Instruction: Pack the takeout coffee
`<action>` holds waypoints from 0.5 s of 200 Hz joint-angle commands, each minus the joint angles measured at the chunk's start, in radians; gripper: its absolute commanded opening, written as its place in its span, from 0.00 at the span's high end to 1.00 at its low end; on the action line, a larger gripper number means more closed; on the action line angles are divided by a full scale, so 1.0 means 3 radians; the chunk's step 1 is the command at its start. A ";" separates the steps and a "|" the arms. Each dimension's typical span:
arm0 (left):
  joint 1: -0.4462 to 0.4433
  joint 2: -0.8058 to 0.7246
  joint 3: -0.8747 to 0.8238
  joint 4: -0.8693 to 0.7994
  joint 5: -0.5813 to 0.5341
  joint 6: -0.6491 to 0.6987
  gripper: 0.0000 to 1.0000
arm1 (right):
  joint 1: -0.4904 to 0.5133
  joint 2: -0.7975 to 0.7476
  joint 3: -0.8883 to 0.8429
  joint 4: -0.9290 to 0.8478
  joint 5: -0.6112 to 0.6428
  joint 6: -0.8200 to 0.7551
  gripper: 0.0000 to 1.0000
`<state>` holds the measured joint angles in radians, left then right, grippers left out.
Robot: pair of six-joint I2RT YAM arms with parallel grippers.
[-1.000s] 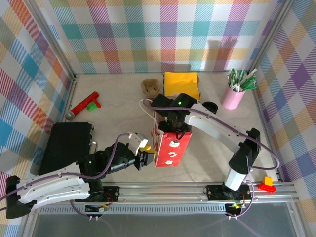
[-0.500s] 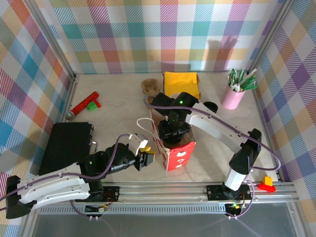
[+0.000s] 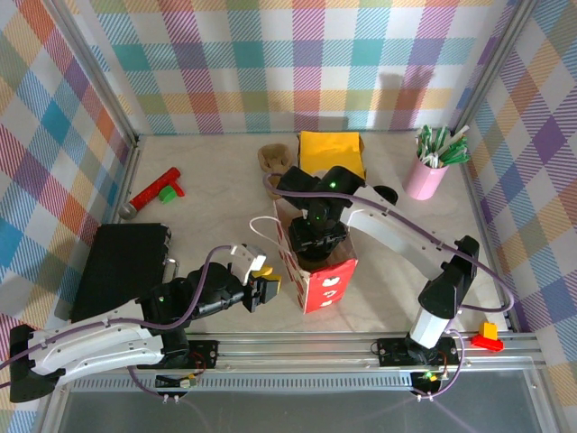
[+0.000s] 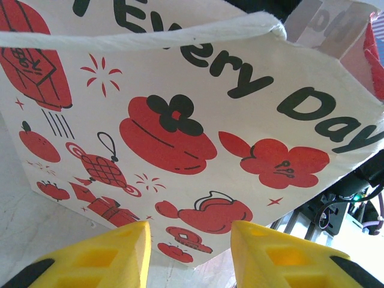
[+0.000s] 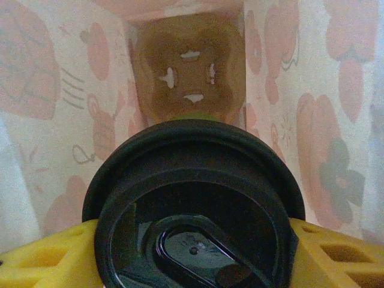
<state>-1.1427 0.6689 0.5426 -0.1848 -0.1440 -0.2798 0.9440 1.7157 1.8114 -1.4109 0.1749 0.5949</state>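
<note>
Takeout coffee (image 5: pixel 195 198) in printed paper bag (image 4: pixel 180 120)
We log it clamped by the right gripper (image 5: pixel 193 255) inside the bag, frame centre of the top view; lettering reads "Every Day"; left gripper (image 4: pixel 189 255) spread, empty, beside the bag.

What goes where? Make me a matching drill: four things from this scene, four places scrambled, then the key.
Things:
1. takeout coffee
2. yellow cloth
3. pink cup
4. black case

Places:
A. far right
B. near left
C. inside the paper bag
D. far middle, behind the bag

Pairs: 1-C, 2-D, 3-A, 4-B
</note>
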 commanded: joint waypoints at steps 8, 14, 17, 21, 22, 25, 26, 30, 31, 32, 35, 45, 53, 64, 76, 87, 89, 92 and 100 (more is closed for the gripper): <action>0.0035 -0.0023 -0.0040 -0.0008 -0.0032 -0.0007 0.60 | 0.0034 0.0007 -0.0122 0.0011 0.0008 0.0041 0.47; 0.0035 -0.0017 -0.0035 -0.0008 -0.0030 -0.0007 0.60 | 0.0034 0.0008 -0.0148 0.0035 -0.0003 0.0037 0.47; 0.0035 -0.0017 -0.0034 -0.0008 -0.0027 -0.0005 0.60 | 0.0033 0.0008 -0.0167 0.0046 -0.0001 0.0040 0.47; 0.0035 -0.0009 -0.0034 -0.0007 -0.0026 -0.0007 0.60 | 0.0038 0.0006 -0.0184 0.0061 -0.0005 0.0045 0.47; 0.0035 -0.0007 -0.0035 -0.0008 -0.0029 -0.0008 0.60 | 0.0038 0.0005 -0.0189 0.0063 -0.0007 0.0046 0.47; 0.0035 -0.0004 -0.0031 -0.0008 -0.0027 -0.0004 0.60 | 0.0038 0.0006 -0.0204 0.0075 -0.0010 0.0043 0.47; 0.0035 -0.0005 -0.0030 -0.0008 -0.0026 -0.0006 0.60 | 0.0039 0.0007 -0.0209 0.0080 -0.0010 0.0045 0.47; 0.0035 0.0003 -0.0026 -0.0008 -0.0030 -0.0005 0.60 | 0.0039 0.0000 -0.0227 0.0098 -0.0014 0.0044 0.47; 0.0035 0.0004 -0.0025 -0.0008 -0.0028 -0.0004 0.60 | 0.0039 0.0001 -0.0231 0.0102 -0.0015 0.0043 0.47; 0.0035 0.0004 -0.0025 -0.0010 -0.0027 -0.0003 0.60 | 0.0039 -0.0001 -0.0235 0.0107 -0.0015 0.0042 0.47; 0.0035 0.0009 -0.0024 -0.0008 -0.0029 -0.0003 0.60 | 0.0039 -0.0001 -0.0252 0.0119 -0.0020 0.0046 0.47; 0.0038 0.0019 -0.0015 -0.0008 -0.0026 -0.0003 0.60 | 0.0042 0.0007 -0.0292 0.0149 -0.0029 0.0049 0.47; 0.0035 0.0025 -0.0014 -0.0003 -0.0022 0.0000 0.60 | 0.0043 0.0010 -0.0322 0.0171 -0.0033 0.0053 0.47; 0.0036 0.0035 -0.0011 0.0007 -0.0023 -0.0003 0.60 | 0.0044 0.0013 -0.0359 0.0197 -0.0042 0.0054 0.47; 0.0040 0.0045 -0.0010 0.0018 -0.0022 -0.0003 0.60 | 0.0044 0.0013 -0.0400 0.0228 -0.0045 0.0062 0.47; 0.0041 0.0061 -0.0009 0.0028 -0.0020 -0.0003 0.60 | 0.0043 0.0009 -0.0449 0.0280 -0.0053 0.0065 0.47; 0.0041 0.0069 -0.0009 0.0031 -0.0018 0.0000 0.60 | 0.0044 0.0010 -0.0456 0.0286 -0.0056 0.0064 0.47; 0.0041 0.0071 -0.0009 0.0033 -0.0012 -0.0003 0.60 | 0.0044 0.0008 -0.0463 0.0297 -0.0063 0.0064 0.47; 0.0041 0.0086 -0.0004 0.0033 -0.0011 -0.0003 0.60 | 0.0044 0.0013 -0.0482 0.0317 -0.0074 0.0064 0.47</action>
<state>-1.1427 0.6857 0.5426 -0.1822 -0.1436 -0.2794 0.9497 1.7157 1.6901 -1.3407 0.1703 0.5953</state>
